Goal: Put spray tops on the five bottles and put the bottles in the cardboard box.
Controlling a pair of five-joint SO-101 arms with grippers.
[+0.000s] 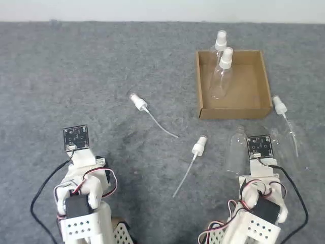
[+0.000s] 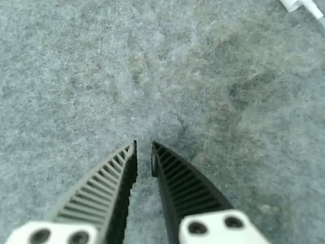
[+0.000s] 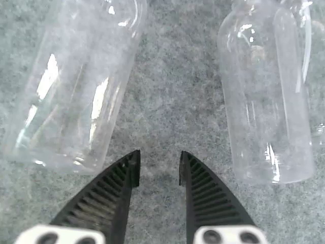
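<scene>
The next capping is not yet begun. The right gripper (image 3: pixel 159 155), fingers parted and empty, sits between the first bottle (image 3: pixel 76 86) and second bottle (image 3: pixel 266 96), one just outside each fingertip, bases nearest, necks apparently pointing ahead, long axes along the fingers. It must grasp one. The left gripper (image 2: pixel 143 145) is almost clenched on nothing

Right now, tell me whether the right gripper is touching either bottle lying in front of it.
Apart. In the right wrist view, grey carpet shows between the right gripper and one bottle, and between it and the other bottle.
</scene>
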